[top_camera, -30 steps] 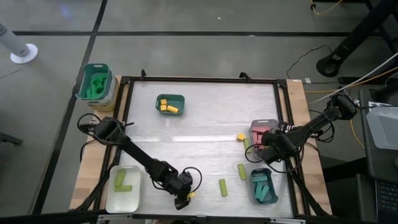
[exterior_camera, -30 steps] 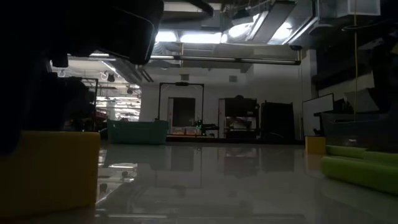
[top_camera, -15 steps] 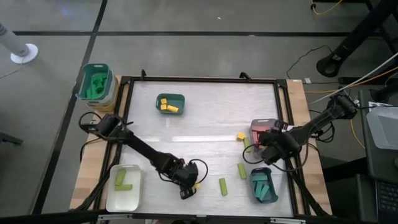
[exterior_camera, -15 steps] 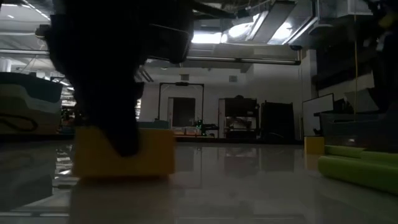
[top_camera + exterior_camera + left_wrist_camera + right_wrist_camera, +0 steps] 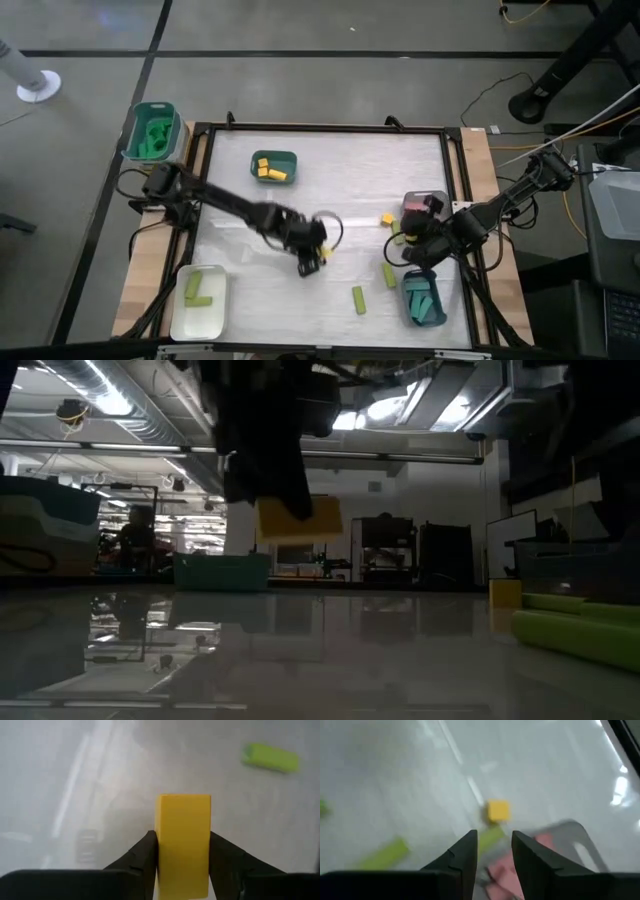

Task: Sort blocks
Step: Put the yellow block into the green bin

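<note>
High view: no readable writing. Left gripper [image 5: 316,254] at frame centre pinches yellow block [image 5: 183,842], lifted off table. Right gripper [image 5: 493,851] at right, fingers slightly parted, empty, above grey tray [image 5: 428,199] with pink blocks partly hidden.

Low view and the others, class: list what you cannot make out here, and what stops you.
- Low view: the left tool is a dark silhouette against the ceiling lights; only the yellow block it holds shows.
- High view: the pink tray is partly covered by the right arm.
- Right wrist view: the pink blocks are blurred, so uncountable.
</note>
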Tool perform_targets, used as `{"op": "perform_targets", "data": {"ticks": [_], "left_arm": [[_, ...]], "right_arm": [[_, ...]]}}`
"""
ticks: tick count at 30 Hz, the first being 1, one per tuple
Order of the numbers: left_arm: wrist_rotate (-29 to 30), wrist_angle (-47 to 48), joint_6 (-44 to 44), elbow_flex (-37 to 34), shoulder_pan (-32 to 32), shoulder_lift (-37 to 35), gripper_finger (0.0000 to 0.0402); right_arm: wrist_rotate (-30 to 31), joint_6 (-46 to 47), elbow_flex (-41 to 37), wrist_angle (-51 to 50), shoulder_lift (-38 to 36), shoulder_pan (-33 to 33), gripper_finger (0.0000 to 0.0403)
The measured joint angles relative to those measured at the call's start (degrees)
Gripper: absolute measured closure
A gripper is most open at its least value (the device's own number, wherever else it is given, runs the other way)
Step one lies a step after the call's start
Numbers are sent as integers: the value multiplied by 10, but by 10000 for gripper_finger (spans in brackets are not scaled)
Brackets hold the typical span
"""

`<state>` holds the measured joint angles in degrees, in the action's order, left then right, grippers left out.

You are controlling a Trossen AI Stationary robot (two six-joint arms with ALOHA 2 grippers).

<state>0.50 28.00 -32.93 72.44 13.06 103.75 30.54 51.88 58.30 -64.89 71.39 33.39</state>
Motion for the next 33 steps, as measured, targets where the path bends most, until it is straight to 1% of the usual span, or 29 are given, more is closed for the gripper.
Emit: {"op": "perform_targets", "data": {"ticks": [3, 7, 10, 15, 20, 24, 28, 33], "left_arm": [[17, 40, 43, 1, -43, -36, 277], [78, 110, 83, 1, -104, -68, 275], [121, 158, 110, 1, -156, -79, 274], [179, 211, 121, 1, -246, -77, 274], [188, 205, 132, 1, -325, -75, 273], [189, 207, 134, 1, -371, -75, 273], [189, 210, 134, 1, -393, -75, 262], [189, 209, 134, 1, -398, -75, 230]], "right_arm": [[4, -25, -5, 61, 0, -1, 281], [4, -84, -25, 135, 0, -1, 281], [4, -109, -42, 175, 0, -7, 281], [2, -124, -70, 219, 0, -31, 281], [-1, -148, -85, 233, 15, -62, 281], [-1, -164, -92, 264, 35, -89, 281], [-1, -164, -93, 280, 57, -116, 281], [-7, -164, -93, 278, 81, -146, 281]]}}
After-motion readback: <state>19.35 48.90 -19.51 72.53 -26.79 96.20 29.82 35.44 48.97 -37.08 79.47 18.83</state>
